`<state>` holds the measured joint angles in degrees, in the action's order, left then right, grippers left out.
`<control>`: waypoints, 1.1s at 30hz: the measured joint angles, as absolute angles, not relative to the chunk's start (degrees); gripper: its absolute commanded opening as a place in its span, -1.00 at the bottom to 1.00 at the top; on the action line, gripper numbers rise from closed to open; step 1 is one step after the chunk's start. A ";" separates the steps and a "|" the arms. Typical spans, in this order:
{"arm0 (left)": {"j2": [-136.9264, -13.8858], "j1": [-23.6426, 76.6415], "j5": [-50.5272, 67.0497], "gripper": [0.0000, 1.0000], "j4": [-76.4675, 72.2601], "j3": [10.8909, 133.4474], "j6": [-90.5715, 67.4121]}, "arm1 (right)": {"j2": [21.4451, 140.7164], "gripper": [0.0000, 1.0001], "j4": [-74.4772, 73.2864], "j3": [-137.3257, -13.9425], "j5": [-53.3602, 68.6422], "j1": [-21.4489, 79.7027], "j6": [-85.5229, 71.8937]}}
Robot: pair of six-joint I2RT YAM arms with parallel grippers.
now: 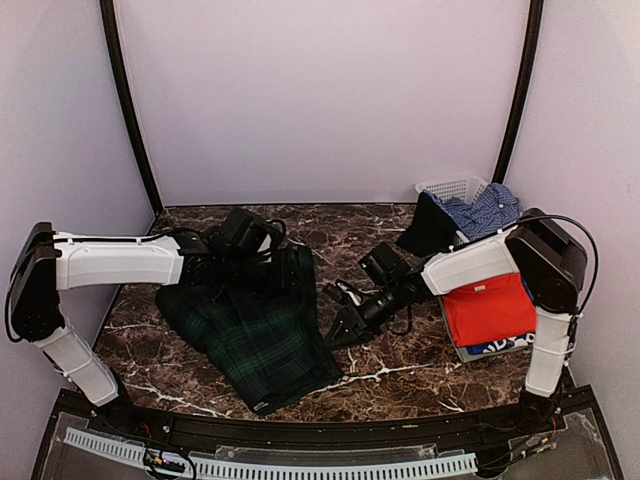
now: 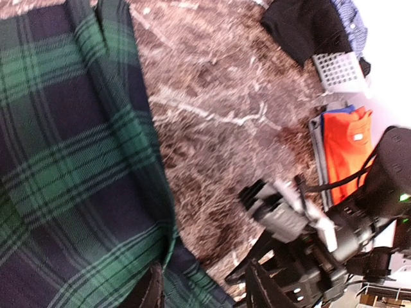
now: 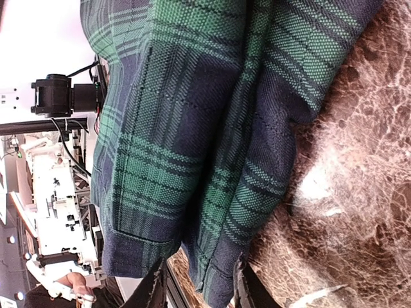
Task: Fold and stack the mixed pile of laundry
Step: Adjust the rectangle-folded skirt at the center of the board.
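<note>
Two arms are over one garment, the dark green tartan pleated skirt (image 1: 262, 335). Top view: it lies flat on the marble table (image 1: 420, 372), left of centre. Left gripper (image 1: 272, 262) is at its far edge, right gripper (image 1: 340, 322) at its right edge. Jaw gap is not readable from up here. The rest of the mixed laundry pile is at far right. The red-orange T-shirt (image 1: 487, 308) is folded on top of the royal blue T-shirt (image 1: 497, 346), on the grey tray (image 1: 461, 352). The light blue patterned shirt (image 1: 485, 212) and black garment (image 1: 430, 228) hang out of the white basket (image 1: 455, 188).

Left wrist: fingers parted and nothing pinched. The skirt hem (image 2: 168, 256) runs below the gap between them, with bare table beside it. The right arm's wrist is close by on the right.

Right wrist: fingers parted partway. The skirt's hemmed corner (image 3: 212, 276) lies in the gap. No clamp on it that I can see. Marble shows to the right of the cloth.
</note>
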<state>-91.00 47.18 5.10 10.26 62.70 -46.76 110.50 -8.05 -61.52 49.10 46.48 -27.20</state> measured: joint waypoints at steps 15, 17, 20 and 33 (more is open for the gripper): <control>-94.72 54.96 5.26 -0.10 15.94 61.12 -51.66 | 114.56 -0.48 -4.01 -59.96 51.46 46.06 -29.91; -95.88 55.29 4.54 -0.08 17.26 61.12 -52.82 | 114.67 -0.56 -3.57 -59.90 51.81 46.06 -30.13; -96.66 55.90 2.79 -0.07 19.55 61.39 -54.61 | 114.87 -0.64 -2.63 -59.90 52.51 46.06 -30.68; -97.82 60.77 -6.02 0.33 29.56 67.00 -59.86 | 115.63 -0.86 -0.75 -59.72 53.30 46.06 -31.20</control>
